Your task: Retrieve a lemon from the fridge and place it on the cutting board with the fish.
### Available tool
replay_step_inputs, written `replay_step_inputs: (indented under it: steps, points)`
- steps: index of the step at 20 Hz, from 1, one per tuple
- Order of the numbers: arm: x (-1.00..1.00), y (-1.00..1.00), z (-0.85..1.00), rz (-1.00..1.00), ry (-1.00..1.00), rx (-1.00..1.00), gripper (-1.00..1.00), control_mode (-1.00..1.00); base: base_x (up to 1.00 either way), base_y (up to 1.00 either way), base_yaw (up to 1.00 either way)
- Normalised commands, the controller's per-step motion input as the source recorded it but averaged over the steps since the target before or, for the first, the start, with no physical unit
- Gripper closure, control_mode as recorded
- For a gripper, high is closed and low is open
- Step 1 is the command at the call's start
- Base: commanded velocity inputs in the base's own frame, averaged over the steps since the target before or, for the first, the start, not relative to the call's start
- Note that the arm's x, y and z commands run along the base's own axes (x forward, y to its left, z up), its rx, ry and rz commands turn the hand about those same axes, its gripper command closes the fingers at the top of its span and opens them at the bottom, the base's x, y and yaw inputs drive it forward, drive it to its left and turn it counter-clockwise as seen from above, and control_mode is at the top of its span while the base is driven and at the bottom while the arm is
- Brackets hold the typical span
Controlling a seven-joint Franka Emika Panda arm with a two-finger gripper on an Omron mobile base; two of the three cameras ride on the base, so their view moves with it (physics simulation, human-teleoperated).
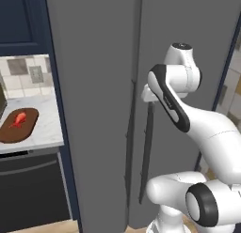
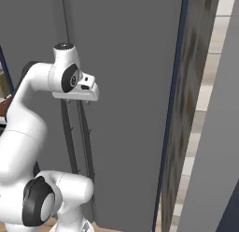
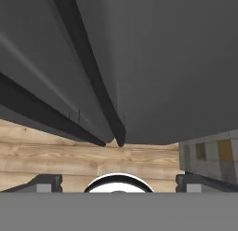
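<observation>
Fridge (image 1: 99, 86) closed, both grey doors shut, tall and front-on in both base views, flanked by dark navy cabinets (image 1: 21, 20) on its left. Two long dark vertical handles (image 1: 147, 152) side by side at the door seam, seen again in the right base view (image 2: 70, 137) and, from above, as two dark bars running down toward the floor in the hand view (image 3: 93, 76).

Gripper (image 3: 119, 181) close in front of the doors at the top of the handles, pointing downward along them, jaws spread wide, fingertips (image 3: 46, 181) far apart at the two bottom corners of the hand view, nothing between them, nothing held. Whether touching a handle: cannot tell. White wrist (image 2: 77, 83) level with the handles' upper ends in the right base view.

Cutting board (image 1: 19, 125) flat on the pale desk (image 1: 47, 128) left of the fridge, well apart from the gripper, partly cut by the left edge of the left base view. Fish (image 1: 19, 118) lying on the board, roughly centred on its visible part. Tiled wall (image 1: 26, 74) behind the desk. Wooden floor (image 3: 83, 155) below the fridge in the hand view.
</observation>
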Motion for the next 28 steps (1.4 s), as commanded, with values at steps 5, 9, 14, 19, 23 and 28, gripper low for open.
replay_step_inputs:
  steps: [5,9,14,19,23,28]
  points:
    - [0.00,0.00,0.00,0.00,0.00,0.00,-1.00,1.00,-0.33,0.10,-0.15]
    - [0.00,0.00,0.00,0.00,0.00,0.00,-1.00,1.00,-0.25,0.01,-0.02]
    - [0.00,0.00,0.00,0.00,0.00,0.00,-1.00,1.00,-0.38,0.00,0.00]
    - [0.00,0.00,0.00,0.00,0.00,0.00,-1.00,1.00,-0.48,0.06,0.02]
    - [0.00,0.00,0.00,0.00,0.00,0.00,-1.00,1.00,-0.45,0.18,0.07]
    - [0.00,0.00,0.00,0.00,0.00,0.00,-1.00,1.00,-0.29,0.21,0.08]
